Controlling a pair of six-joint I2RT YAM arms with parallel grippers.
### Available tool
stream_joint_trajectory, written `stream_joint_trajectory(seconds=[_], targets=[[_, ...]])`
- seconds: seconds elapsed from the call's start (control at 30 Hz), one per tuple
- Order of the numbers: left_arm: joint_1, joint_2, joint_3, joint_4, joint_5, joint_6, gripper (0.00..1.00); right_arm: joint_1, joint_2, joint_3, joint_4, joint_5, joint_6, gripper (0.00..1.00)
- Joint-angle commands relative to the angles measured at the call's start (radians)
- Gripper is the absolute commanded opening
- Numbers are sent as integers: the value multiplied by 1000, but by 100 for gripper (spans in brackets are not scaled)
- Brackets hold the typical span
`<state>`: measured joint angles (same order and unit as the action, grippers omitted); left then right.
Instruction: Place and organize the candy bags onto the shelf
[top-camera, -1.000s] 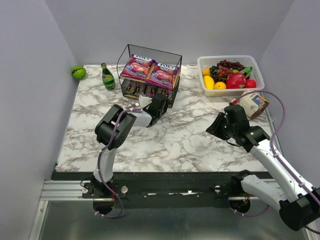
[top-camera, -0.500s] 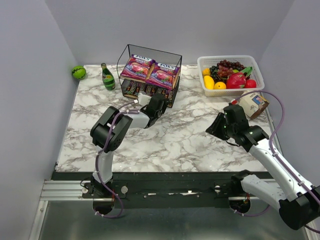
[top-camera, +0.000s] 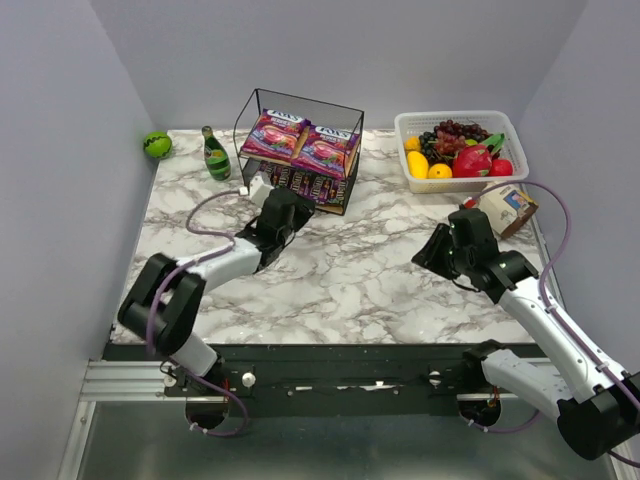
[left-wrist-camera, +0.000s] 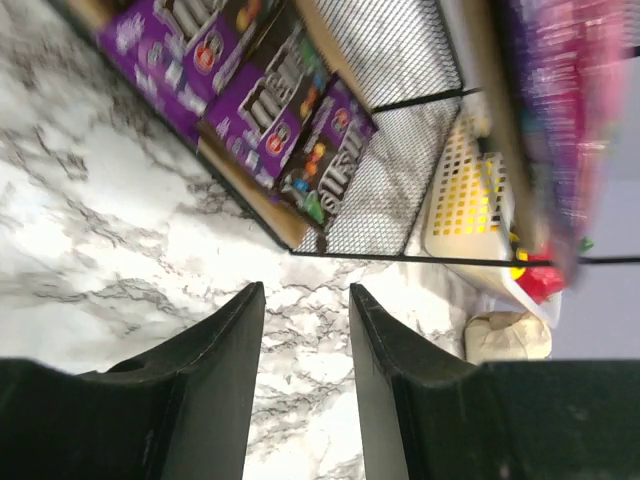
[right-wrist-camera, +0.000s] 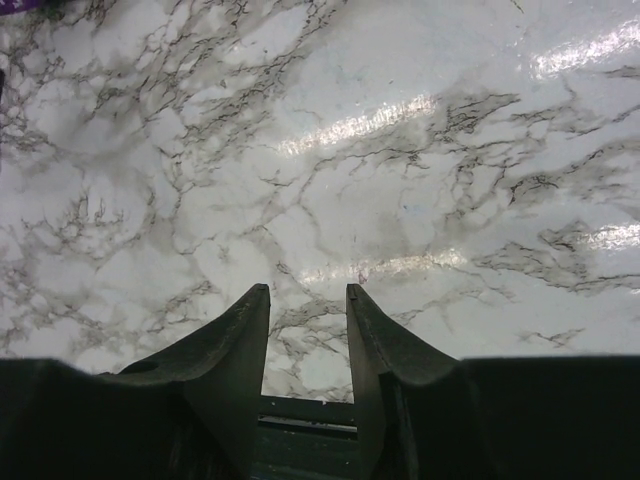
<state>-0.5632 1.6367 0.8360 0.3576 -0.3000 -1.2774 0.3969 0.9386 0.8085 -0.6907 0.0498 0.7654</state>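
Two pink bags lay side by side on the shelf's top tier | dark packets lined the lower tier | left gripper fingers apart, empty, near the shelf front | right gripper fingers apart, empty, over the marble table, well apart from the shelf

left arm: elbow swung out left | left pincer: slid left along shelf front

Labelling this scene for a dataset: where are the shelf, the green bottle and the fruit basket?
shelf (left-wrist-camera: 395, 45), left wrist view, on its mesh panel.
green bottle (top-camera: 216, 158), top external view, on its body.
fruit basket (top-camera: 462, 184), top external view, on its front wall.
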Motion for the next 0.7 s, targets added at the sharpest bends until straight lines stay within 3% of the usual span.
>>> stream_joint_trajectory(seconds=[0.0, 0.17, 0.2, 0.23, 0.4, 0.57, 0.67], targets=[[9, -230, 55, -271, -40, 442, 50, -9, -9, 41, 5, 50, -18, 47], [11, -464, 71, -422, -70, 722, 64, -12, -23, 72, -1, 88, -35, 58], [11, -495, 74, -436, -62, 781, 78, -12, -23, 87, -6, 93, -44, 62], [11, -547, 81, -451, -54, 817, 97, -13, -21, 98, -7, 99, -51, 65], [11, -661, 138, -618, -111, 871, 99, -15, -15, 161, -12, 128, -90, 88], [11, -713, 251, -794, -200, 866, 99, -16, 0, 236, -9, 159, -138, 100], [11, -750, 281, -833, -218, 883, 99, -15, 11, 271, -10, 171, -152, 100]])
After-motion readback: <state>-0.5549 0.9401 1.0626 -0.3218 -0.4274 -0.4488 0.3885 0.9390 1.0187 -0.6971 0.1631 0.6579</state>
